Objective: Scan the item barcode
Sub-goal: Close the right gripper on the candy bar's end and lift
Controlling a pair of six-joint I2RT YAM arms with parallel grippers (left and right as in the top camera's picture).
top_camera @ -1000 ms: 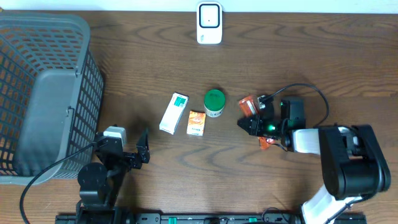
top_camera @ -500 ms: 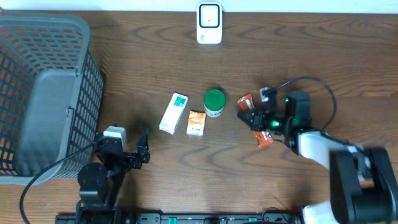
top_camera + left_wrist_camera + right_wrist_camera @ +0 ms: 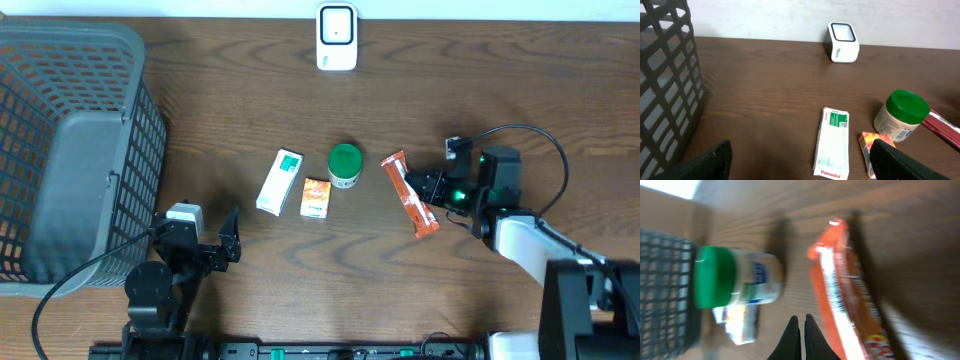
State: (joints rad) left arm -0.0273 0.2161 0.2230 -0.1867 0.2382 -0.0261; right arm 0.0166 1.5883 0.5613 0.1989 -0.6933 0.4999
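R gripper [image 3: 431, 187] clenched, empty; orange packet [image 3: 410, 195] flat just off its tips, contact unclear. L gripper [image 3: 801, 159] released, Panadol box [image 3: 831, 142] ahead between fingers.

place: shop-checkout mock-up | signs: scanner [image 3: 337, 37], shopping basket [image 3: 150, 130], medicine box [image 3: 280, 181], jar [image 3: 345, 166]

Table [image 3: 220, 90]: basket [image 3: 70, 150] far left | scanner [image 3: 337, 37] centre, at far edge | mid-table row, left to right: flat box [image 3: 279, 181], small carton [image 3: 316, 197], jar [image 3: 345, 165], packet [image 3: 409, 194] | carton just beside box | right gripper [image 3: 428, 186] immediately right of packet, possibly touching; wrist view blurred
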